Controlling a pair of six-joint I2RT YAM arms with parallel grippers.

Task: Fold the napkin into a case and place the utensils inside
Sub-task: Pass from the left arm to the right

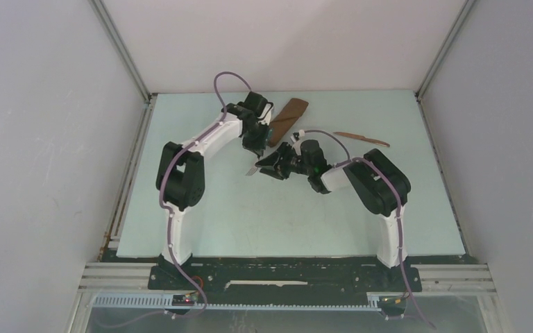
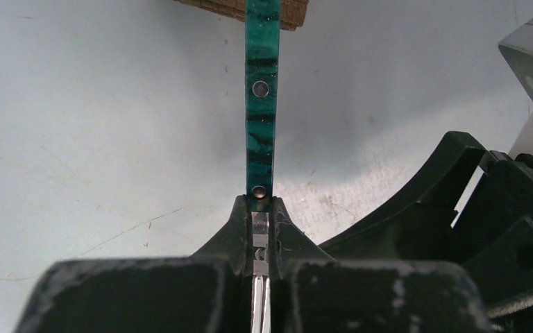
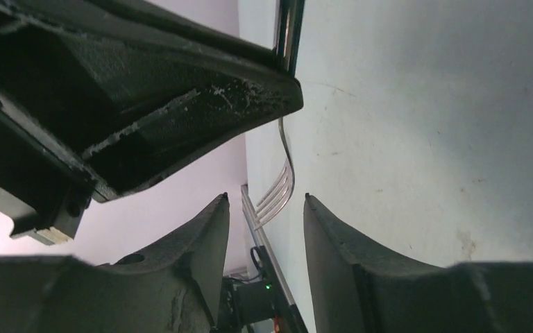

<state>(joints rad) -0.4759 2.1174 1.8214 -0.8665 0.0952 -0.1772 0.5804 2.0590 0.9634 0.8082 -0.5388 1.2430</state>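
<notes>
From above, the left gripper point(image 1: 255, 142) reaches toward the far middle of the table point(image 1: 250, 222). It sits just near the lower end of the case point(image 1: 288, 119), a narrow brown oblong lying slantwise. The fork point(image 1: 251, 171) shows only as a silver tip poking out on the near-left side of the left gripper. The right gripper point(image 1: 264, 166) points left, with its tips close to that silver tip. The knife point(image 1: 361, 139) lies flat on the table to the right, well apart from the case and from both grippers.

In the left wrist view, the left gripper point(image 2: 258, 205) is pressed together on the fork point(image 2: 262, 104). It pinches where the teal handle meets the metal. The handle runs straight away from the fingers to the edge of the case point(image 2: 291, 10) at the top of the view. Whether its end is inside the cloth cannot be told. The metal shank runs back between the fingers. The right gripper point(image 2: 472, 208) is at the right edge, close beside.

In the right wrist view, the right gripper point(image 3: 265, 199) stands spread, with a clear gap between its two fingers point(image 3: 201, 257). The tines of the fork point(image 3: 277, 194) hang in that gap, above the table point(image 3: 423, 139), and touch neither finger. The left gripper point(image 3: 146, 90) fills the upper left, with the fork's shank coming out from under it.
</notes>
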